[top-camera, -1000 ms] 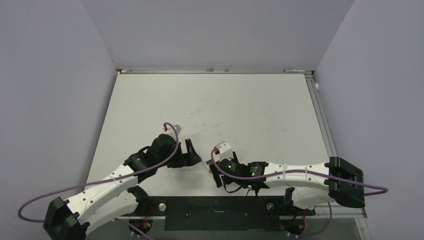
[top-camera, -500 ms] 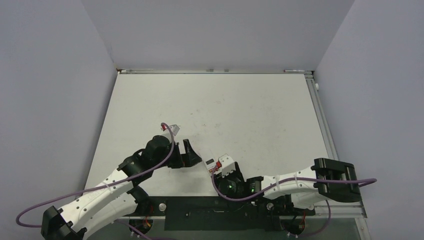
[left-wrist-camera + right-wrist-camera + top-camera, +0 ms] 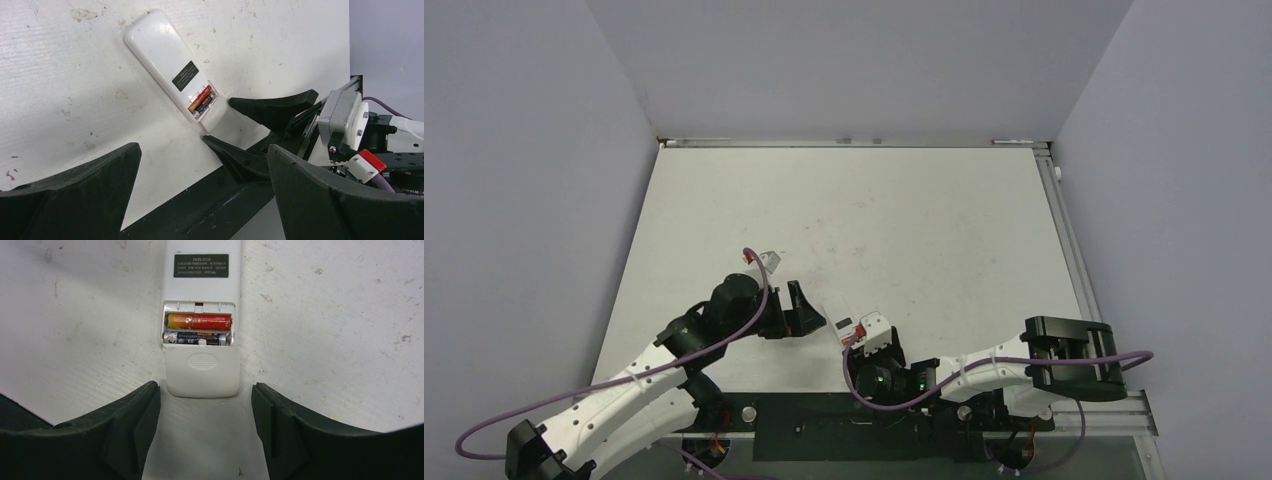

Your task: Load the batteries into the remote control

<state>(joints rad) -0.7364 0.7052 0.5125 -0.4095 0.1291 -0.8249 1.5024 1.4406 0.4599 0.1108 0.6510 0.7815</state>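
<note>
The remote control lies back-up on the table, close to its near edge, with the batteries seated in its open bay. The right gripper sits just off the remote's near end, jaws spread wider than the body, and blocks that approach. The left gripper stands near on the left, jaws wide, and blocks that side. From above and from the far side the way is open, with bare table running to the back wall. The black base rail bounds the near edge.
</note>
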